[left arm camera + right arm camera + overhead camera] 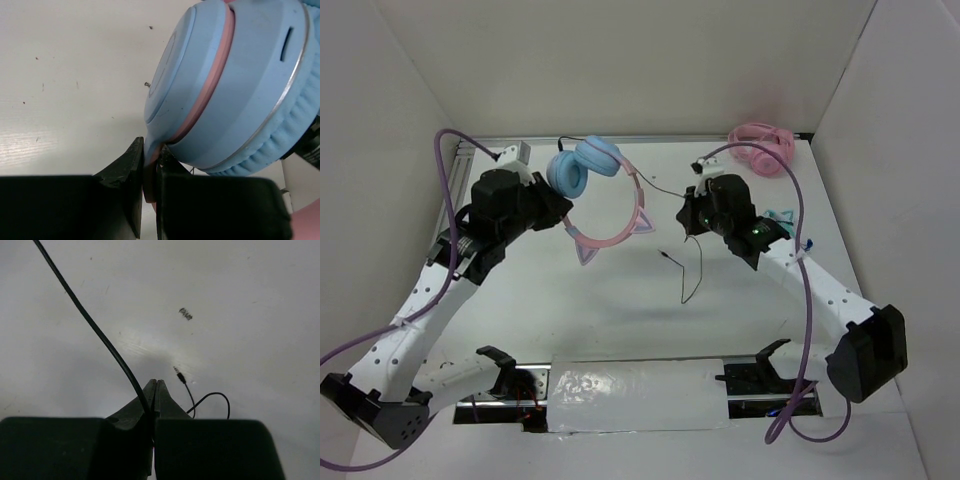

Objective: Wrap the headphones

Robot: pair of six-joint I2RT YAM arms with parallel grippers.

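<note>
Your left gripper (563,218) was closed down to a narrow gap on the headphones (582,168), and in the left wrist view its jaws (150,162) pinched a thin pink piece just under a light-blue ear cup (235,85). That cup carried a pink ring, a silver trim line and a small dark slot on its side, with the ribbed blue cushion to the right; I could read no lettering on the part that faced the camera. From above, the headphones hung from the left gripper above the table, left of centre, the two blue cups at the far end and the pink headband (625,225) curving nearer and to the right, its two cat ears pointing toward the near side. Your right gripper (691,222) was fully closed on the thin black cable (698,270); the right wrist view showed the cable (95,330) running from the upper left straight into the closed tips (154,387). The loose end hung down toward the table in a loop, and the plug (179,374) lay just beyond the tips, between the headband and the right arm. A small dark mark (185,314) on the table farther out was too blurred to read. A pink pair (760,145) lay at the far right corner, and a teal pair (782,218) showed just behind the right arm.
</note>
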